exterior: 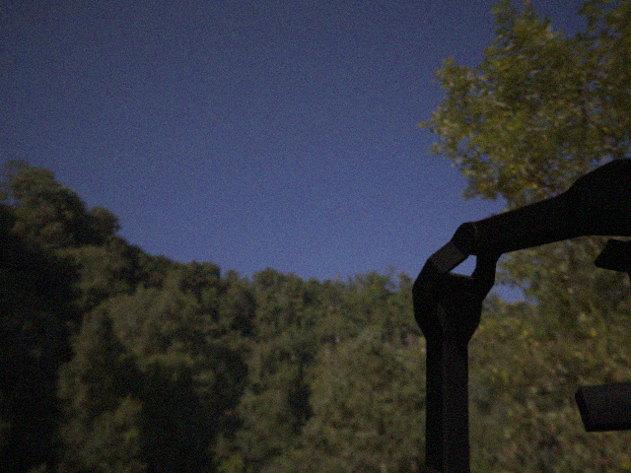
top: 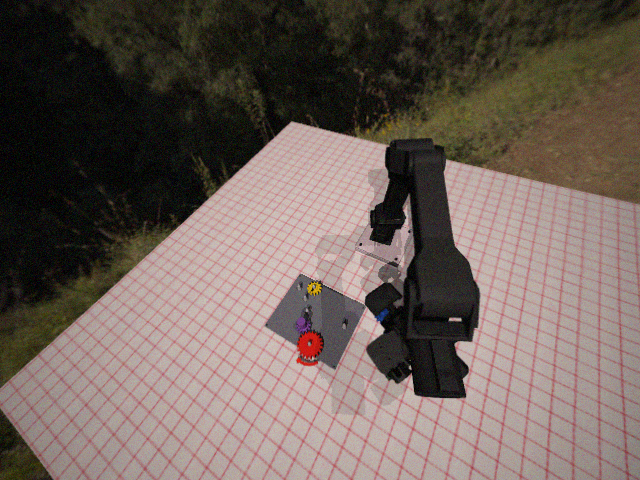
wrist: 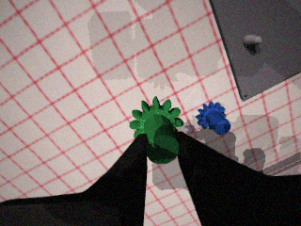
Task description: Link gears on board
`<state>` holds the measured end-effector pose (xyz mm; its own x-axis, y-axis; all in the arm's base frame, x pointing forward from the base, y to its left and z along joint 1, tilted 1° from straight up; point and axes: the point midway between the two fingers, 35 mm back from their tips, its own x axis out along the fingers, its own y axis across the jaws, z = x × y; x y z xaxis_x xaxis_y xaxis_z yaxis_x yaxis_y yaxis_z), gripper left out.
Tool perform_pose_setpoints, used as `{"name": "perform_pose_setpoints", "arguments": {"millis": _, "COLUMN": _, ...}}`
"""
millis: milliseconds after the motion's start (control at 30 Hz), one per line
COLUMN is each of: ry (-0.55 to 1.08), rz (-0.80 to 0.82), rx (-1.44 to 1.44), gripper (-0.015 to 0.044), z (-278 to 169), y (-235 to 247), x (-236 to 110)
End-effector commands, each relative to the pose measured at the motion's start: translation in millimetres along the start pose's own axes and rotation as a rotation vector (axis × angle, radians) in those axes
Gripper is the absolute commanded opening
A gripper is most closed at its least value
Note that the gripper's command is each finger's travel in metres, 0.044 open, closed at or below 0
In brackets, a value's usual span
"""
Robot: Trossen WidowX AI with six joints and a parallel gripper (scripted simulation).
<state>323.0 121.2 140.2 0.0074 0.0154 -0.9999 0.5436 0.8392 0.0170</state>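
Observation:
My gripper [wrist: 160,138] is shut on the green gear [wrist: 155,118], by its knob, and holds it above the table, right of the board in the top view. The arm hides the green gear there. The blue gear [top: 382,314] [wrist: 212,115] stands on the table between gripper and board. On the grey board [top: 281,317] [wrist: 230,61], the red gear [top: 312,345] is at the near edge, the small purple gear [top: 302,324] is close beside it, and the yellow gear [top: 314,290] is at the far edge. Bare pegs show near the yellow gear and at the right [top: 344,323] [wrist: 252,40].
The red arrow [top: 308,364] lies beside the red gear. The arm's pale base plate [top: 369,246] is behind the board to the right. The forearm [top: 439,268] hangs over the table at the right. The exterior view shows only parts of the arm against trees and sky.

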Motion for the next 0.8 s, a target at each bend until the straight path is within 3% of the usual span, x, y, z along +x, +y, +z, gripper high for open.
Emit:
{"name": "perform_pose_setpoints", "arguments": {"millis": 0, "ry": -0.008, "rz": 0.011, "rx": -0.005, "gripper": 0.0, "z": 1, "y": 1, "x": -11}}
{"name": "perform_pose_setpoints", "arguments": {"millis": 767, "ry": -0.008, "rz": 0.011, "rx": -0.005, "gripper": 0.0, "z": -3, "y": -7, "x": -53}}
